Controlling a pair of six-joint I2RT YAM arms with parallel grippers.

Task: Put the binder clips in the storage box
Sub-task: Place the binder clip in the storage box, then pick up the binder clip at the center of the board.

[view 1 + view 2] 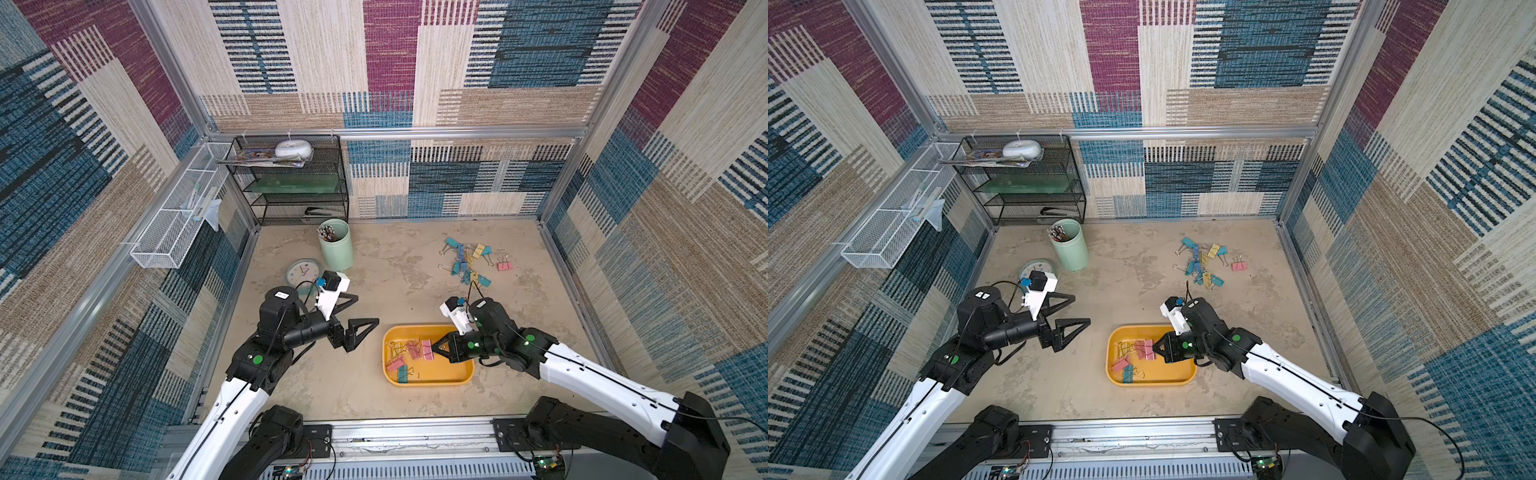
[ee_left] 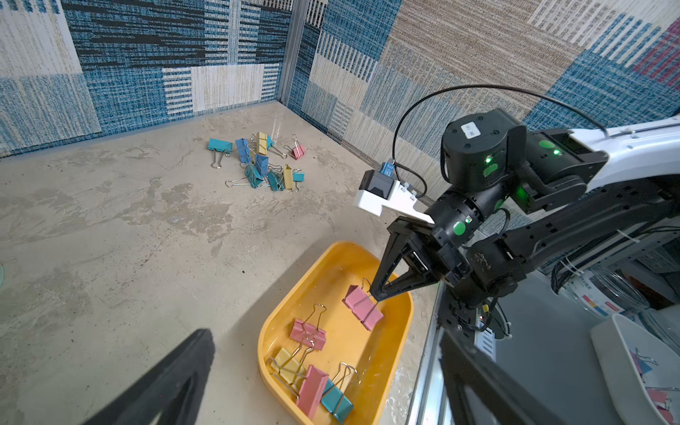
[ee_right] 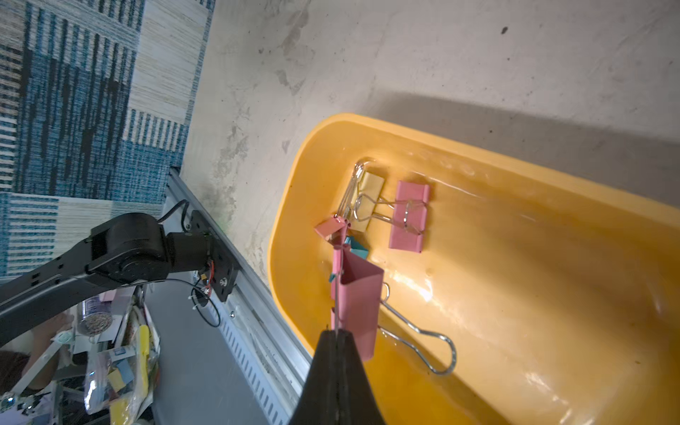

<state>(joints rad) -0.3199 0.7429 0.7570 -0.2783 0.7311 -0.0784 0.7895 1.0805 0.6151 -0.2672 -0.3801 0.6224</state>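
releasing looks next: the right gripper [image 3: 335, 333] is pressed together on the wire handle of a pink clip [image 3: 358, 294], which hangs just below its tips, inside the box [image 3: 552, 312]; whether it touches bottom i cannot tell. lower slightly, spread the jaws fully, then lift straight up so the loop does not snag. aim clear of the clips [image 3: 408, 217] ahead. the pile [image 1: 468, 262] lies well beyond this gripper. the left gripper [image 1: 368, 308] is spread wide, apart from the box.
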